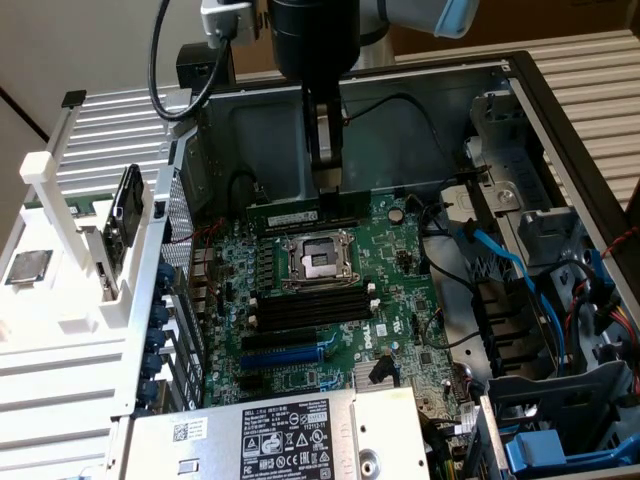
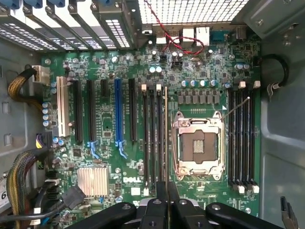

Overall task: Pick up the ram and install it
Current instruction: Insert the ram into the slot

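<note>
Now the pincer [image 1: 326, 190] is clamped on the ram [image 1: 295, 216], held edge-down over the slots [image 2: 151, 138] beside the socket [image 2: 198, 145]; if it sits off line or tilted, pressing could jam or bend it.

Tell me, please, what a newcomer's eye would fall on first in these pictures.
The green motherboard lies in the open computer case, its empty silver CPU socket near the middle. Just behind the socket in the exterior view, the black tool hangs from above, shut on the ram, a long green stick held level.
</note>
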